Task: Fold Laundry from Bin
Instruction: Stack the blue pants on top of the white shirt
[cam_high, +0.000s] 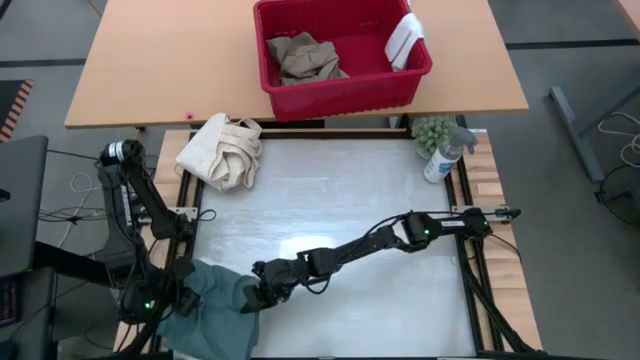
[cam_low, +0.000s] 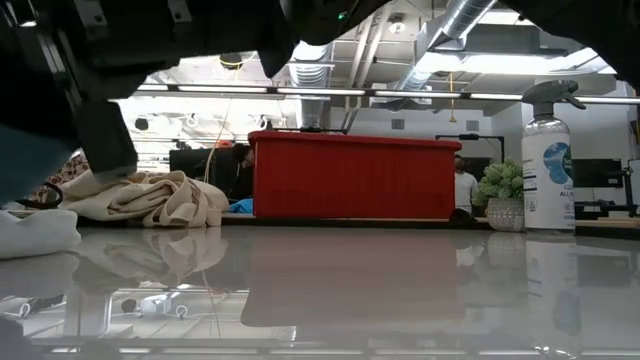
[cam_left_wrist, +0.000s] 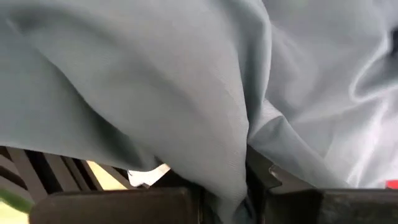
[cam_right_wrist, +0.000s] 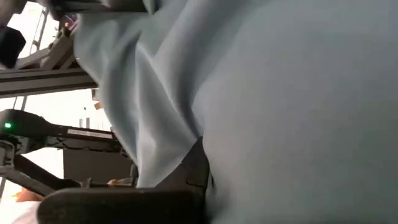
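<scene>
Currently, both grippers are pinching the teal garment (cam_high: 210, 305) at the table's (cam_high: 350, 200) near-left corner. The left gripper (cam_high: 172, 298) is clamping its left edge; the right gripper (cam_high: 256, 296) is clamping its right edge. The red bin (cam_high: 340, 88) is holding khaki trousers (cam_high: 305, 57) and 1 white cloth (cam_high: 405, 40).

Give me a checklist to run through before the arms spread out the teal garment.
1. Left gripper shut on the teal garment: ok; the left wrist view shows cloth pinched between its fingers.
2. Right gripper shut on the garment's other edge: ok.
3. Garment fully on the table: not ok; it bunches at the near left corner.
4. Middle of the table free for spreading: ok.
5. Cream bag and spray bottle clear of the garment: ok.
6. Bin emptied: not ok; tan trousers and a white cloth remain.
</scene>
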